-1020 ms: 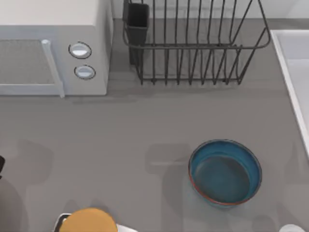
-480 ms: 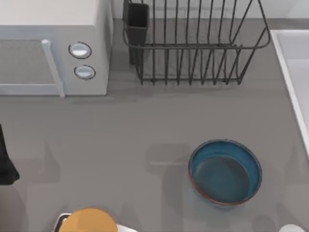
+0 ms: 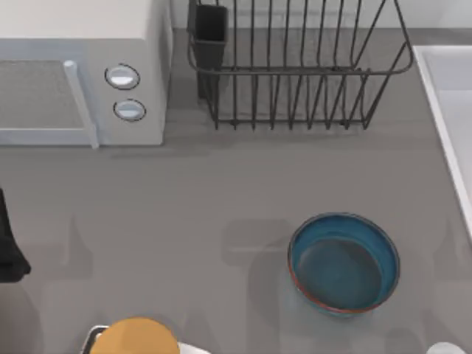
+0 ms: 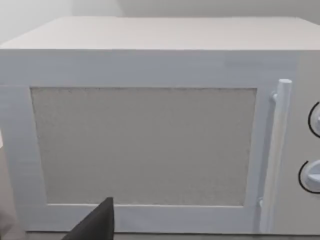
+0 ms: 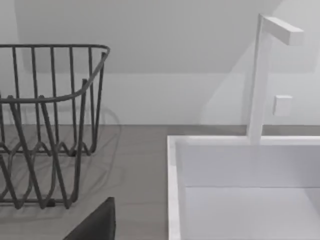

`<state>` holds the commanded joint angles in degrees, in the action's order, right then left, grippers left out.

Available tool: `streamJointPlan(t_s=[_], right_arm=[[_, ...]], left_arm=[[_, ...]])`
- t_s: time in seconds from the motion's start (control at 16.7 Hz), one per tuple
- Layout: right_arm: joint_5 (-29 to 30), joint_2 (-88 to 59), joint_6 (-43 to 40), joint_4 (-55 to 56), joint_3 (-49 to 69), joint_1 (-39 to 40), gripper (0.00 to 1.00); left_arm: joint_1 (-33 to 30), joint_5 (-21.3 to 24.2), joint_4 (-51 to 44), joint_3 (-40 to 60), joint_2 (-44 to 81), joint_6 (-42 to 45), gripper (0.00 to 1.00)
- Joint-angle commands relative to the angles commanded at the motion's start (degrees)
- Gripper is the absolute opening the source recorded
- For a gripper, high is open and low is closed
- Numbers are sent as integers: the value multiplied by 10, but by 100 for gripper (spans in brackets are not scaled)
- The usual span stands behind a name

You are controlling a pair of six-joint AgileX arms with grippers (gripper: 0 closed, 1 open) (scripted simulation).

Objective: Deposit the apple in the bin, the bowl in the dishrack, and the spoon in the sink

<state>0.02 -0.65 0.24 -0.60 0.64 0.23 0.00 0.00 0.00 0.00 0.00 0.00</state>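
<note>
My left end effector sits at the table's left edge, facing the microwave; I cannot tell its state; the bowl sits untouched

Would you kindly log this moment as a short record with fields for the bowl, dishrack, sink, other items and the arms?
bowl: blue bowl upright on the table, right of centre, nothing seen inside
dishrack: black wire dishrack at the back, utensil cup at its left corner
sink: pale sink at the right edge, faucet behind it
other: white microwave back left, door shut; orange-yellow round thing at the front edge
left arm: dark part at the left edge
</note>
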Motion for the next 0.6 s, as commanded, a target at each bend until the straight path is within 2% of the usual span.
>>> streamJointPlan(t_s=[0.3,0.6], right_arm=[[0,-122,40,-102,115,42,100],[-3,-383,115,-283,307,115,100]], left_arm=[[0,0,0,0,0,0,100],[0,0,0,0,0,0,100]])
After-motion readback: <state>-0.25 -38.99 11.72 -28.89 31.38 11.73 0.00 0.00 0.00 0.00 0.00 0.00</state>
